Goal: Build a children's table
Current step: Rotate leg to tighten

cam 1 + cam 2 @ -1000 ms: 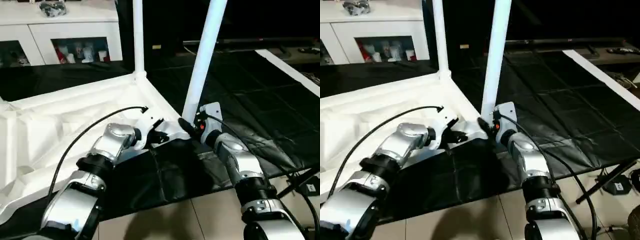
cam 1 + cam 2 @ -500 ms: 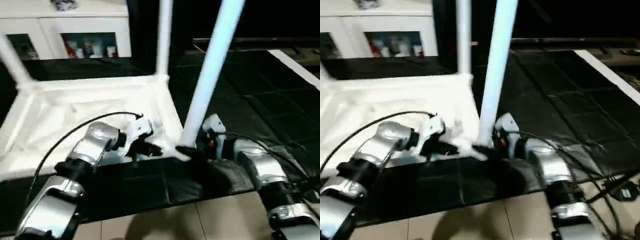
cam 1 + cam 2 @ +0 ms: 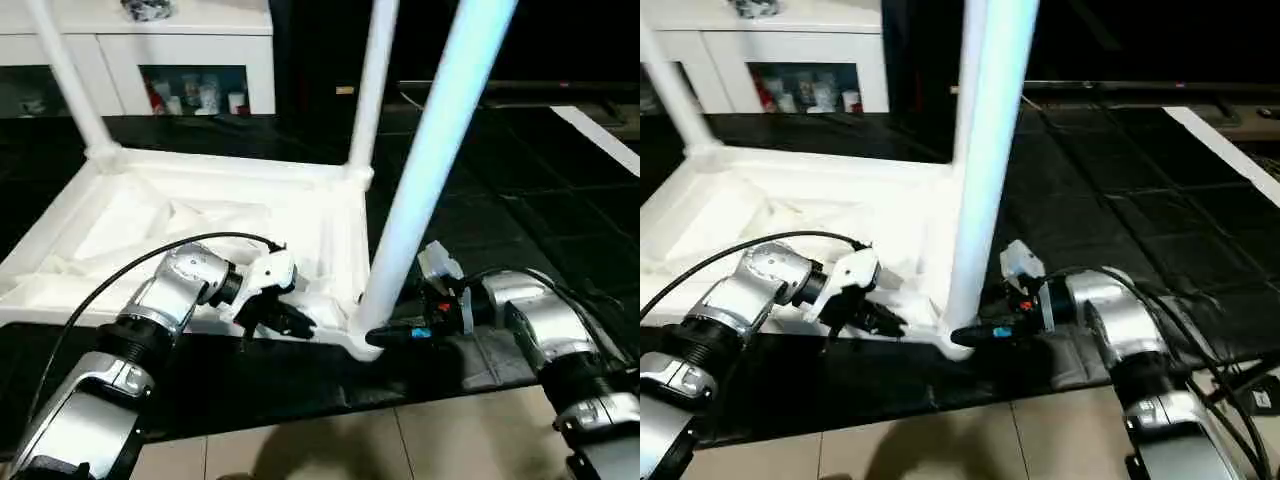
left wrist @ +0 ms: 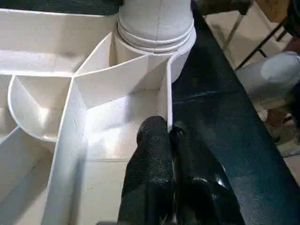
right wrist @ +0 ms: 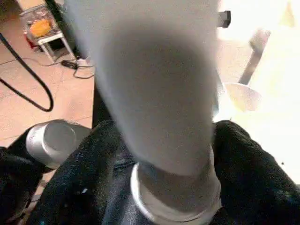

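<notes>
We are pinching the side wall of the upturned table top (image 3: 200, 215), lying on the black mat (image 3: 520, 190), between our closed left gripper (image 4: 169, 136) fingers, while our right gripper (image 5: 164, 140) is straddling the nearest upright leg (image 3: 425, 190) at its base, one finger on each side

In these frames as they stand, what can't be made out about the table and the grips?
- The white plastic table's top: near left corner cut off by the head views' edge.
- Nearest tapered white leg: upper end runs out of the head views; blurred in the right wrist view.
- Right tool: its contact with the leg base, hidden by the leg.
</notes>
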Robot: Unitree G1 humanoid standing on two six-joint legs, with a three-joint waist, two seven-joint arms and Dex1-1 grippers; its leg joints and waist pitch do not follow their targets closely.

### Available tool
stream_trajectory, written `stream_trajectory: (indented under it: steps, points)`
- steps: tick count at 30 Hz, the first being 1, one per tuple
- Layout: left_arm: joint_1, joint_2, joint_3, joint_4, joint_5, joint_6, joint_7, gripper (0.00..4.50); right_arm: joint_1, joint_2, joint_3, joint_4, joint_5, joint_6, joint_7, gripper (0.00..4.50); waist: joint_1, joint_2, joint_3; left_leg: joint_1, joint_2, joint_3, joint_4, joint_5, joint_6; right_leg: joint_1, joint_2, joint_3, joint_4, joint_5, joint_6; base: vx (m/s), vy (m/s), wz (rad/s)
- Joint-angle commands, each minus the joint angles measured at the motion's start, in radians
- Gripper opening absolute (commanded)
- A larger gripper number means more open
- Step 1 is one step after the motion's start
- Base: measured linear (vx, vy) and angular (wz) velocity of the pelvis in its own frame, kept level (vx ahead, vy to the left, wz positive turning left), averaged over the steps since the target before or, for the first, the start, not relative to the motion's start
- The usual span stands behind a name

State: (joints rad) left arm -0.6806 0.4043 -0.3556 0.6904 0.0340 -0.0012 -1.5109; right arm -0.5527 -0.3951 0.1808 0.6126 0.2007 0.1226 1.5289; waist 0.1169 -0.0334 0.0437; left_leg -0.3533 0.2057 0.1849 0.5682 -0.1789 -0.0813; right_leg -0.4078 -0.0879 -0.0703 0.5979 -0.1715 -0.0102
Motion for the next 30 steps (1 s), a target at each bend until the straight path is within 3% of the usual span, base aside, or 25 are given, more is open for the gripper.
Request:
stream_trajectory:
  steps: [1, 10, 16, 17, 18, 19, 20, 21, 22, 23, 24, 25, 27, 29, 30]
  points:
    - [-0.010, -0.005, -0.045, -0.026, 0.010, -0.013, -0.047, 0.00, -0.012, -0.001, 0.012, 0.016, -0.010, -0.015, 0.015, 2.84, -0.005, -0.002, -0.062, 0.007, 0.032, 0.002, -0.054, -0.165, 0.062, 0.053, -0.053, 0.042, -0.052, -0.145, -0.262, 0.000, 0.000, 0.00]
    - [-0.004, -0.003, -0.052, -0.034, 0.011, -0.025, -0.065, 0.00, -0.017, -0.003, 0.022, 0.032, 0.005, -0.019, 0.076, 2.17, -0.004, -0.007, -0.060, 0.005, 0.031, 0.000, -0.054, -0.189, 0.055, 0.054, -0.055, 0.041, -0.057, -0.205, -0.244, 0.000, 0.000, 0.00]
    - [0.001, -0.012, -0.040, -0.035, 0.007, 0.001, -0.033, 0.00, 0.005, 0.005, 0.016, 0.001, 0.035, 0.009, 0.076, 2.09, -0.004, -0.008, -0.061, 0.005, 0.030, 0.000, -0.053, -0.178, 0.057, 0.053, -0.054, 0.042, -0.055, -0.195, -0.241, 0.000, 0.000, 0.00]
    - [0.000, -0.017, -0.035, -0.034, 0.006, 0.019, -0.017, 0.00, 0.014, 0.009, 0.012, -0.014, 0.045, 0.023, 0.072, 2.09, -0.004, -0.002, -0.061, 0.005, 0.030, 0.000, -0.053, -0.172, 0.058, 0.054, -0.053, 0.042, -0.053, -0.183, -0.244, 0.000, 0.000, 0.00]
    - [0.000, -0.021, -0.032, -0.032, 0.005, 0.026, -0.009, 0.00, 0.019, 0.011, 0.010, -0.022, 0.050, 0.029, 0.069, 2.09, -0.004, -0.005, -0.062, 0.005, 0.030, 0.000, -0.052, -0.170, 0.060, 0.054, -0.052, 0.041, -0.053, -0.174, -0.246, 0.000, 0.000, 0.00]
    - [-0.005, -0.039, -0.014, -0.023, -0.001, 0.055, 0.034, 0.00, 0.045, 0.025, 0.002, -0.060, 0.067, 0.055, 0.047, 2.09, -0.003, 0.001, -0.060, 0.005, 0.030, 0.001, -0.053, -0.168, 0.060, 0.054, -0.050, 0.043, -0.054, -0.165, -0.245, 0.000, 0.000, 0.00]
    - [-0.010, -0.063, 0.006, -0.014, -0.008, 0.088, 0.087, 0.00, 0.072, 0.056, -0.019, -0.085, 0.076, 0.053, -0.024, 2.09, 0.001, 0.005, -0.062, 0.012, 0.032, 0.002, -0.052, -0.177, 0.058, 0.050, -0.051, 0.043, -0.056, -0.163, -0.250, 0.000, 0.000, 0.00]
    - [-0.012, -0.076, 0.015, -0.011, -0.010, 0.100, 0.115, 0.00, 0.080, 0.076, -0.028, -0.086, 0.070, 0.057, -0.079, 2.09, 0.002, 0.002, -0.061, 0.010, 0.031, 0.003, -0.052, -0.177, 0.057, 0.051, -0.051, 0.043, -0.056, -0.160, -0.250, 0.000, 0.000, 0.00]
    - [-0.014, -0.092, 0.025, -0.008, -0.012, 0.120, 0.149, 0.00, 0.085, 0.099, -0.035, -0.077, 0.053, 0.065, -0.151, 2.09, 0.003, 0.005, -0.061, 0.009, 0.031, 0.001, -0.053, -0.181, 0.052, 0.051, -0.052, 0.043, -0.055, -0.163, -0.250, 0.000, 0.000, 0.00]
    - [-0.016, -0.102, 0.031, -0.005, -0.014, 0.131, 0.169, 0.00, 0.087, 0.112, -0.038, -0.071, 0.041, 0.071, -0.195, 2.09, -0.003, 0.002, -0.057, 0.003, 0.027, -0.002, -0.058, -0.204, 0.033, 0.054, -0.052, 0.041, -0.060, -0.212, -0.234, 0.000, 0.000, 0.00]
    - [-0.020, -0.120, 0.042, 0.002, -0.017, 0.146, 0.203, 0.00, 0.090, 0.134, -0.042, -0.061, 0.024, 0.071, -0.260, 2.09, -0.010, 0.008, -0.055, 0.007, 0.024, -0.004, -0.060, -0.246, 0.012, 0.050, -0.054, 0.040, -0.068, -0.297, -0.210, 0.000, 0.000, 0.00]
    - [-0.022, -0.127, 0.046, 0.005, -0.017, 0.150, 0.218, 0.00, 0.093, 0.144, -0.044, -0.058, 0.017, 0.066, -0.285, 2.09, -0.018, 0.006, -0.051, 0.008, 0.022, -0.008, -0.062, -0.287, 0.001, 0.050, -0.055, 0.038, -0.078, -0.389, -0.182, 0.000, 0.000, 0.00]
    - [-0.048, -0.210, 0.083, 0.059, -0.018, 0.194, 0.378, 0.00, 0.096, 0.234, -0.056, -0.021, -0.041, 0.077, -0.519, 2.08, -0.032, 0.002, -0.047, 0.009, 0.019, -0.012, -0.064, -0.328, -0.012, 0.044, -0.055, 0.036, -0.090, -0.488, -0.143, 0.000, 0.000, 0.00]
    - [-0.054, -0.236, 0.092, 0.073, -0.017, 0.209, 0.426, 0.00, 0.090, 0.264, -0.061, -0.009, -0.057, 0.092, -0.593, 2.03, -0.050, 0.003, -0.047, 0.011, 0.016, -0.019, -0.064, -0.352, -0.023, 0.041, -0.058, 0.032, -0.102, -0.580, -0.099, 0.000, 0.000, 0.00]
    - [-0.056, -0.249, 0.098, 0.077, -0.018, 0.221, 0.450, 0.00, 0.083, 0.279, -0.068, 0.001, -0.060, 0.107, -0.632, 2.03, -0.055, 0.001, -0.048, 0.010, 0.016, -0.020, -0.064, -0.354, -0.019, 0.041, -0.057, 0.031, -0.102, -0.579, -0.098, 0.000, 0.000, 0.00]
